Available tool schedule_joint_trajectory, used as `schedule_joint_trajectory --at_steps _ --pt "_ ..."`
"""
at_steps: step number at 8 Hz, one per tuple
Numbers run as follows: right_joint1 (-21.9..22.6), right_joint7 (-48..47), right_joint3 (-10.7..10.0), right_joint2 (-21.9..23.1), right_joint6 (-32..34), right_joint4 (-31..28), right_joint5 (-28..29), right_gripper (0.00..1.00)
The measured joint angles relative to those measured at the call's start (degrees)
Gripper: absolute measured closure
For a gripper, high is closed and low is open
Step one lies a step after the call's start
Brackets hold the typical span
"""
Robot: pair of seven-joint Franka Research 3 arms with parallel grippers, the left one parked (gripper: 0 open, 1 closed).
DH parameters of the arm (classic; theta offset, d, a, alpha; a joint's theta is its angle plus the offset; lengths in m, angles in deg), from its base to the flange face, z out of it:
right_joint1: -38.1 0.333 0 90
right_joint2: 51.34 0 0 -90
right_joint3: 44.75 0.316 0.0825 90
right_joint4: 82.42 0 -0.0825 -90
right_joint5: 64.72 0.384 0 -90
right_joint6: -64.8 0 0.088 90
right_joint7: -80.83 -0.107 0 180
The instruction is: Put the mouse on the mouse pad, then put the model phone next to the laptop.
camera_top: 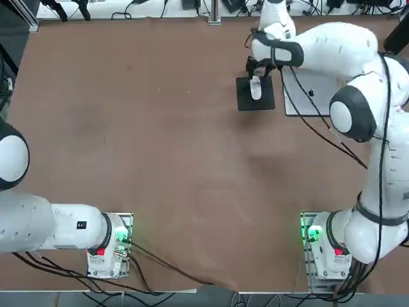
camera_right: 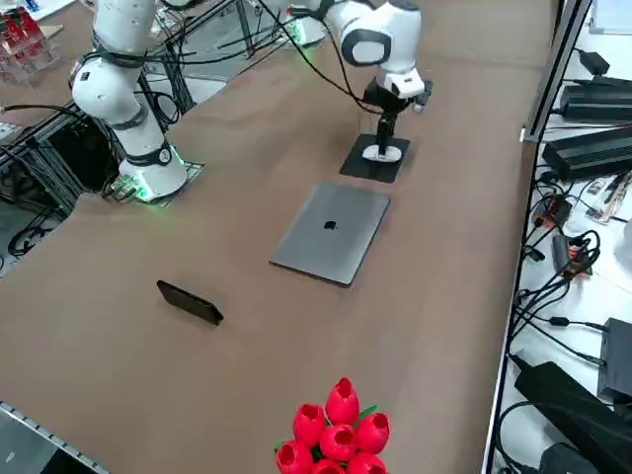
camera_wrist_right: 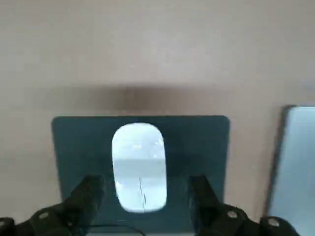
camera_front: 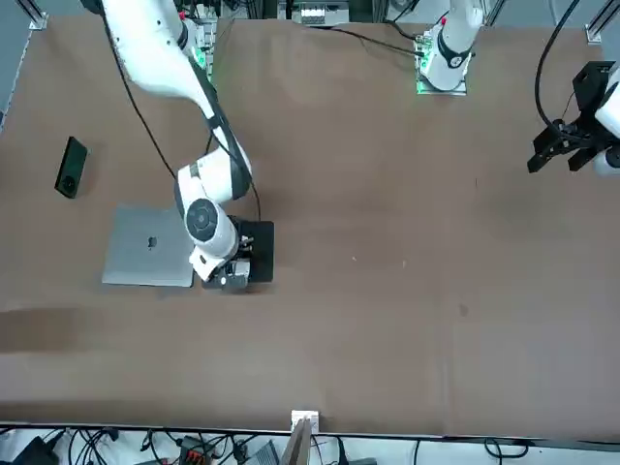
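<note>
Mouse lies flat on the black mouse pad, roughly at its middle, with the right gripper hovering just over it, fingers spread wide to either side and grasping nothing. Just beside the pad sits the closed silver laptop. Well apart from both, the model phone rests alone on the brown counter.

A white mouse lies on a black mouse pad, beside a silver-grey laptop with a dark logo, on a brown table.
</note>
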Motion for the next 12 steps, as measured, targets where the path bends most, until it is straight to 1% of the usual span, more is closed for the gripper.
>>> schedule_joint_trajectory --at_steps 2,3,4,6,7,8,10,11,12 --pt "-4.21 0.28 -0.42 7.74 2.71 0.45 1.2 0.0" --pt "-7.0 0.63 -0.52 11.21 5.4 0.64 1.21 0.0" --pt "-10.31 1.29 -0.62 14.13 10.53 1.43 1.23 0.0" --pt "-16.93 6.39 -0.68 16.54 24.94 7.27 1.29 0.0" --pt "-19.48 8.03 -0.86 16.89 31.16 10.67 1.33 0.0" --pt "-21.64 10.32 -1.25 17.51 35.5 13.06 1.34 0.0" --pt "-24.8 18.3 -1.63 20.52 40.47 14.29 1.35 0.0" --pt "-25.35 20.91 -1.37 22.15 42.2 13.93 1.31 0.0" --pt "-25.32 21.29 -0.28 23.28 42.77 13.01 0.53 0.0"
